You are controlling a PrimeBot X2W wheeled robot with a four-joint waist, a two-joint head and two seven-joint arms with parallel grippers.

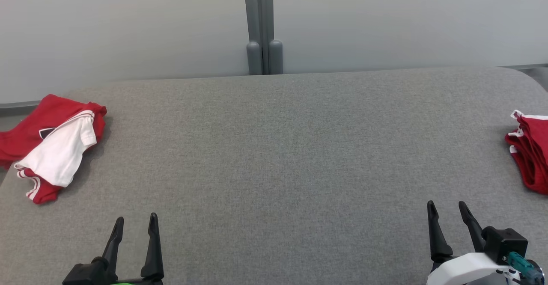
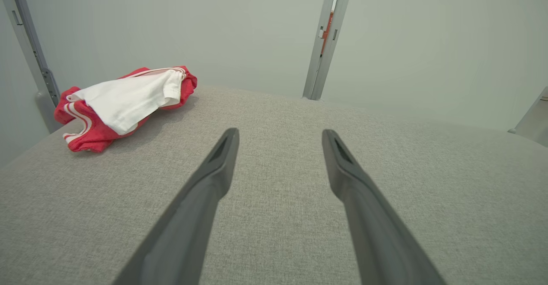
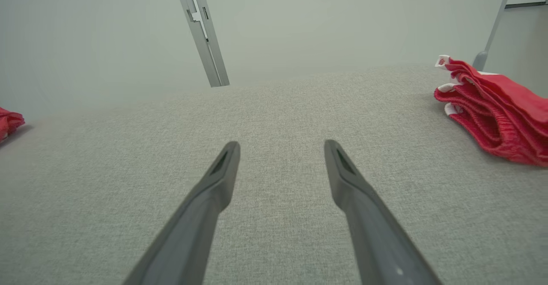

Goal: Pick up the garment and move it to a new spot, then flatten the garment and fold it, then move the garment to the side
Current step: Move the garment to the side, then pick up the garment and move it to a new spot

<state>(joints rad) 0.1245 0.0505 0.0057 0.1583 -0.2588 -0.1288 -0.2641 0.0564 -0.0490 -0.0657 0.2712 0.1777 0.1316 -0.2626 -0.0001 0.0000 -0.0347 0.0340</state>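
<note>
On the surface [image 1: 274,156], far left, the crumpled garment [image 1: 55,146] lies untouched, my left hand [image 1: 136,217] and right hand [image 1: 446,203] hover wide open and empty, a folded pile [image 1: 531,156] sits far right, so pickup comes first, I judge: reach left and pinch the cloth.

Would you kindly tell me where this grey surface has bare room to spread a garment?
The middle of the grey surface is bare: from the crumpled red-and-white garment at its left edge to the folded red pile at its right, and from the left end effector and right end effector back to the wall. Only those edges are crowded.
</note>
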